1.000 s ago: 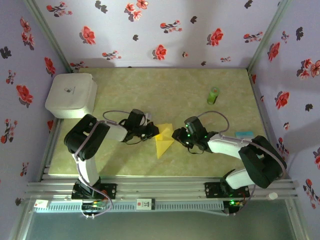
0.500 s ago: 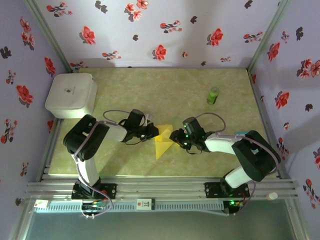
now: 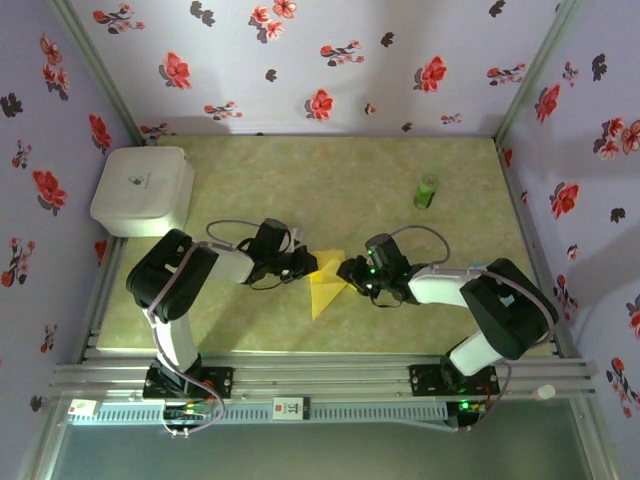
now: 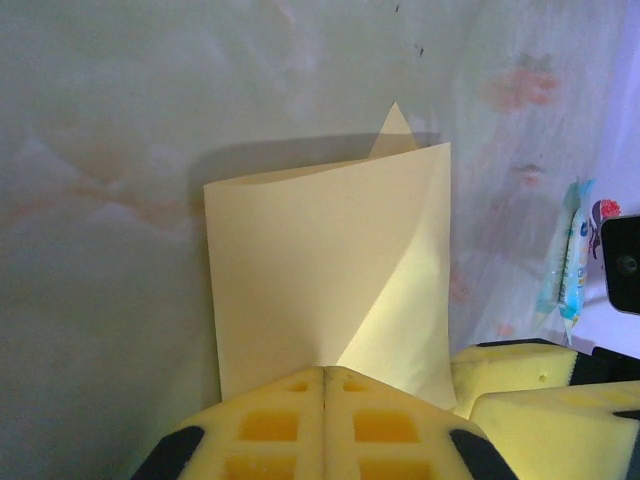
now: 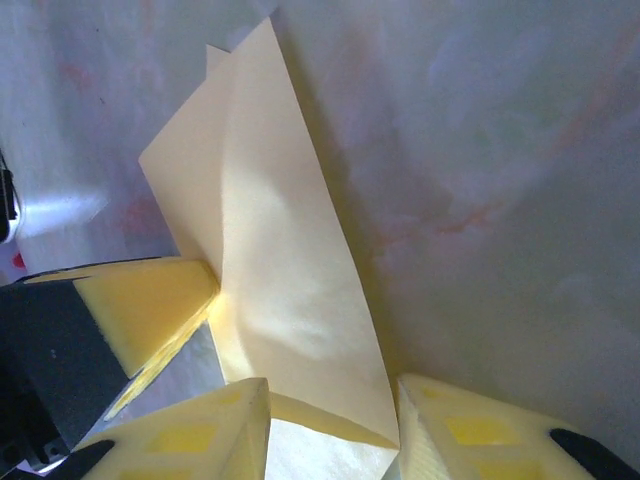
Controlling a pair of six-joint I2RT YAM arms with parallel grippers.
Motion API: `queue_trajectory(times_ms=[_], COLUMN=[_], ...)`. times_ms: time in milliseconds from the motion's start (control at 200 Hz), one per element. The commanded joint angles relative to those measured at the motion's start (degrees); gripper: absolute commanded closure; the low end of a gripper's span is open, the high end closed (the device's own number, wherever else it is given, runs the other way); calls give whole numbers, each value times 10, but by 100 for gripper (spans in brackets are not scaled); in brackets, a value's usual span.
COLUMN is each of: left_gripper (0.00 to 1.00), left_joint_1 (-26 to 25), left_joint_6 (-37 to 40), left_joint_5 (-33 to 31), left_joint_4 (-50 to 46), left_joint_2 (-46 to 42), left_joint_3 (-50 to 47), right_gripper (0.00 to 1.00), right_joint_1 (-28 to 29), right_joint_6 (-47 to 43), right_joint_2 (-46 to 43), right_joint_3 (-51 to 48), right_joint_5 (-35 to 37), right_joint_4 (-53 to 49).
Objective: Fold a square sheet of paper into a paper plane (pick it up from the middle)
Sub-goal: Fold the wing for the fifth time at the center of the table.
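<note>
The square sheet of paper is bright yellow and folded to a creased, pointed shape near the middle of the table, partly lifted. My left gripper is shut on its left edge; in the left wrist view the closed pads pinch the sheet at the fold. My right gripper is at the paper's right side. Its jaws stand apart, with a corner of the sheet lying between the fingers, not pinched. A left finger shows beside it.
A white rounded box sits at the back left. A small green cylinder stands at the back right. A blue packet lies on the table to the right. Flowered walls close in three sides.
My right gripper has crept left toward the paper, and its arm has drawn in. The left gripper keeps its hold and has not moved.
</note>
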Motion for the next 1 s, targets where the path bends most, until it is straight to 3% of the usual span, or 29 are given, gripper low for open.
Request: queue_trajectory(times_ms=[0,250,665,785,995], left_gripper=[97,97,97,97,94], left_joint_1=[-3,-3,-3,-3,-3], left_joint_6=[15,13,8,1,7], left_joint_5=[14,12,11,7,-10], left_joint_4=[-52,-51,-50,-49,-81], left_joint_2=[-3,-3,-8,-22,-79], left_joint_3=[-16,-14,-13,-16,-11], right_gripper=[63,64,66,70,87], right_joint_1=[-8,-38,-52,-52,-52], right_joint_6=[7,-1,-13,-15,-14], right_joint_2=[4,22,52,52,54], right_joint_3=[-9,-10,-3,-4,-3], right_joint_5=[-13,-57,-87,-86,-87], right_joint_4=[51,113,115,107,111])
